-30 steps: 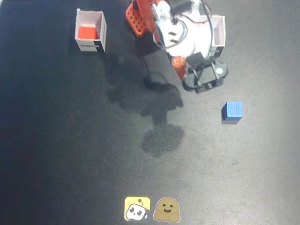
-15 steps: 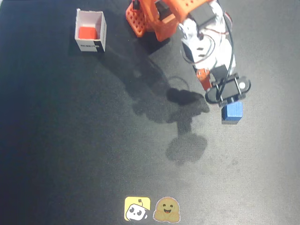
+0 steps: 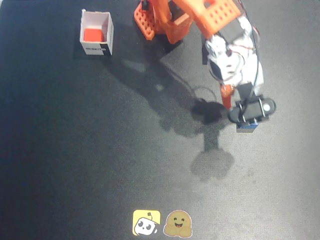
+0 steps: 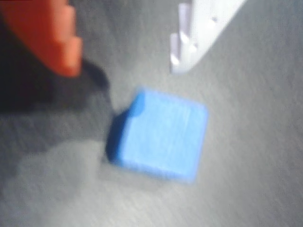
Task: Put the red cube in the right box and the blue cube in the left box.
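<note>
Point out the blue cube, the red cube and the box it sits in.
blue cube (image 4: pixel 161 137): wrist view, top face.
red cube (image 3: pixel 93 35): fixed view, top face, inside the box.
white box (image 3: pixel 95 49): fixed view, front wall with black label.

Table (image 3: pixel 75 165): dark, matt surface with a fine grainy texture, slightly rough in the wrist view. Blue cube (image 4: pixel 158 135): matt, with faint fine ridges across its top face. Red cube (image 3: pixel 93 35): matt, no sheen. Box (image 3: pixel 96 33): white paper-like walls, matt, with a black label strip. Arm (image 3: pixel 210 20): orange plastic parts with a perforated grid face, white plastic shells with a slight gloss. Gripper (image 4: pixel 125 52): one orange finger, one white, both plastic; finish blurred.
</note>
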Robot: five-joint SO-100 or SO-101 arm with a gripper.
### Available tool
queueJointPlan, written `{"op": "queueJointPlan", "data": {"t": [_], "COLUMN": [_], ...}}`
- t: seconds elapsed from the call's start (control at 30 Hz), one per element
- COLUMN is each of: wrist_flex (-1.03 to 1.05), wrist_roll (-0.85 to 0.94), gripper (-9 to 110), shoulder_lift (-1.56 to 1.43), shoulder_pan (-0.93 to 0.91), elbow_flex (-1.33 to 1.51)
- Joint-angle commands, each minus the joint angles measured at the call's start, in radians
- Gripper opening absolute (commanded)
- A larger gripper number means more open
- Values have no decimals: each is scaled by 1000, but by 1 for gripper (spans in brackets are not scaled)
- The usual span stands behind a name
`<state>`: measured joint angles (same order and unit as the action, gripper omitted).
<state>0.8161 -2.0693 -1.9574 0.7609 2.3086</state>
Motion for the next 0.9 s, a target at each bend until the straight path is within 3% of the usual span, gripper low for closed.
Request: {"op": "queueJointPlan", "data": {"t": [0.0,0.87], "wrist_flex": [-21,-184], "wrist_roll": [-21,-147], "gripper": [17,22], "shoulder_lift": [34,267], "shoulder_pan": [2,38], "elbow_flex": [-75,-172]}}
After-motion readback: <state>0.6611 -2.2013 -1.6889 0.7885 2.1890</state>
